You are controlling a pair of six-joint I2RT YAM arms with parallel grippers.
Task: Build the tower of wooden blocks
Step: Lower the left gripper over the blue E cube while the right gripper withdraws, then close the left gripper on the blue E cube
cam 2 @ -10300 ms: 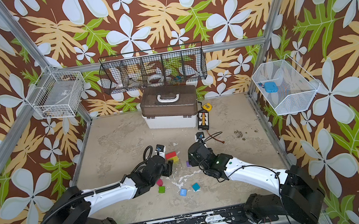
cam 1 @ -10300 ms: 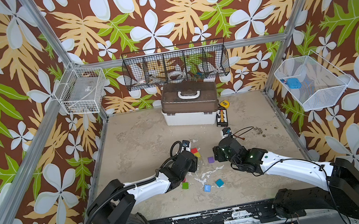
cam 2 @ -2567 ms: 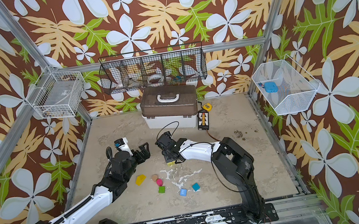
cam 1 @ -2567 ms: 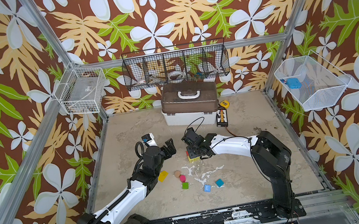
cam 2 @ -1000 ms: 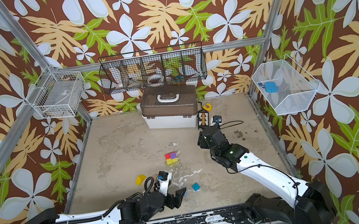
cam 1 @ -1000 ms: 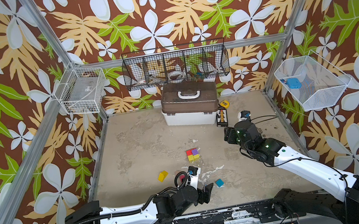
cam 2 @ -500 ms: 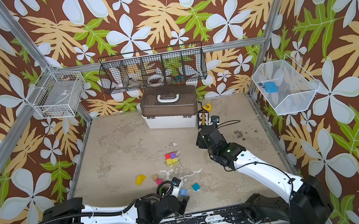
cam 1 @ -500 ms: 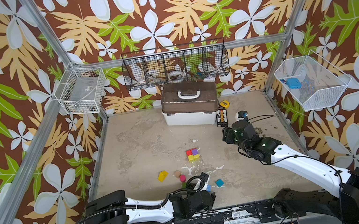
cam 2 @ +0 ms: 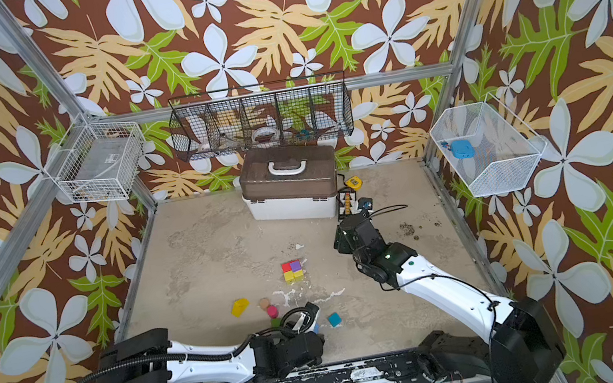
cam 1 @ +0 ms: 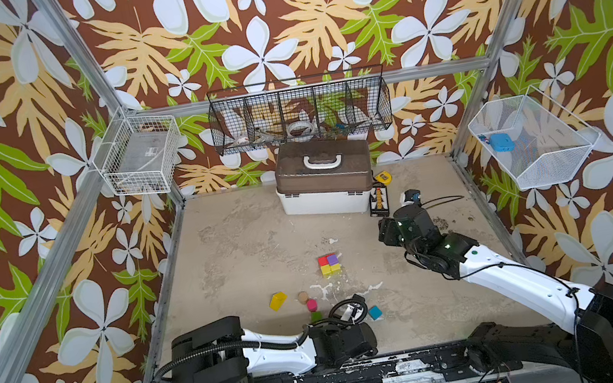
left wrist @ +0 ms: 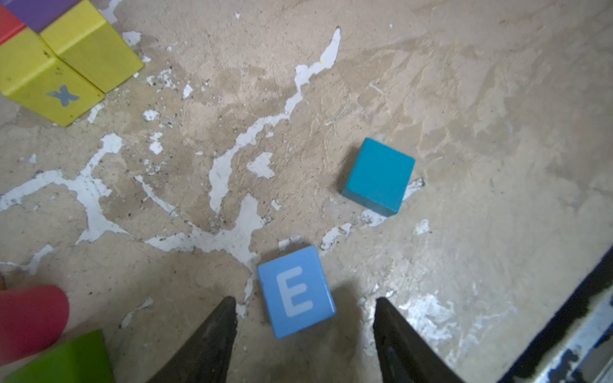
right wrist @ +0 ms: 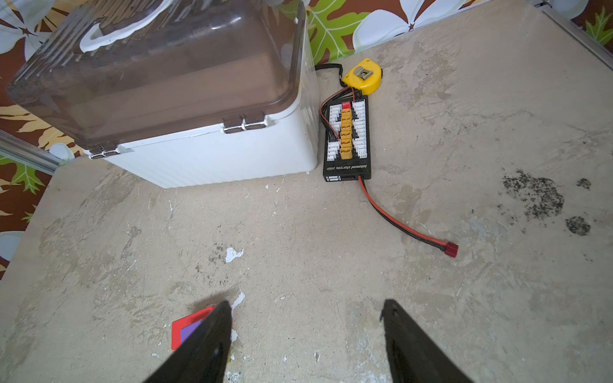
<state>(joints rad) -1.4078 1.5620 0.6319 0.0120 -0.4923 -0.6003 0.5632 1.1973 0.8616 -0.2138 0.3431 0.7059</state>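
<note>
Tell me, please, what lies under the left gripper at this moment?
A blue E cube lies on the table between the open fingers of the left gripper, with gaps on both sides. In both top views the gripper hides it almost wholly.

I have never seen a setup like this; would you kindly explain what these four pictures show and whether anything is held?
The machine is a left arm and a right arm, mounted at the near edge of the table. Two pictures look down from overhead, nearly alike; the other two come from a camera on each wrist, looking past that arm's tool. On it lie painted blocks: a low stack of yellow, red and purple cubes, a yellow wedge, a pink cylinder, a green cube, a teal cube and a blue E cube. The left tool is open, its jaws either side of the blue E cube, not gripping it. The right tool is open and empty.
</note>
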